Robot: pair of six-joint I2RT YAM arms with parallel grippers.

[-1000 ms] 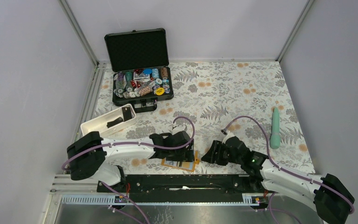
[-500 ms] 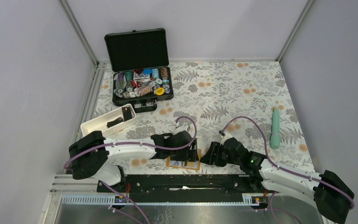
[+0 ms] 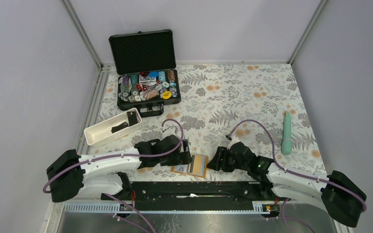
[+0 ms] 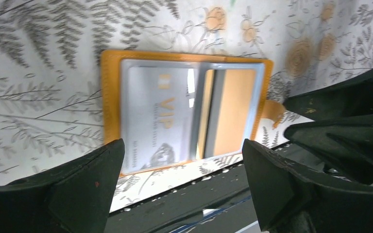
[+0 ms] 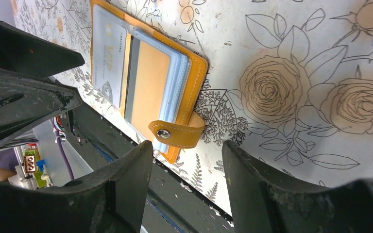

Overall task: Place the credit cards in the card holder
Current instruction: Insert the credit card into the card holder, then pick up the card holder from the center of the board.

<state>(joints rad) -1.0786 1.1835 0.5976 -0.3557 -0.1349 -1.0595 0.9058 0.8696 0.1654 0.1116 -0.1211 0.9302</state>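
Flanking the light, floppy card holder (image 3: pixel 192 165), our left gripper (image 4: pixel 183 149) and right gripper (image 5: pixel 187 145) gape empty; we'd pinch its orange edge.

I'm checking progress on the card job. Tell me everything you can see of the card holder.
The card holder is a small orange-tan, leather-look wallet with stitched edges, a snap tab with a metal stud, and pale blue-clear plastic sleeves. It lies open and flat on the floral table cover, near the front edge. One sleeve holds a pale VIP card; a dark strip shows beside it. Nothing grips it.
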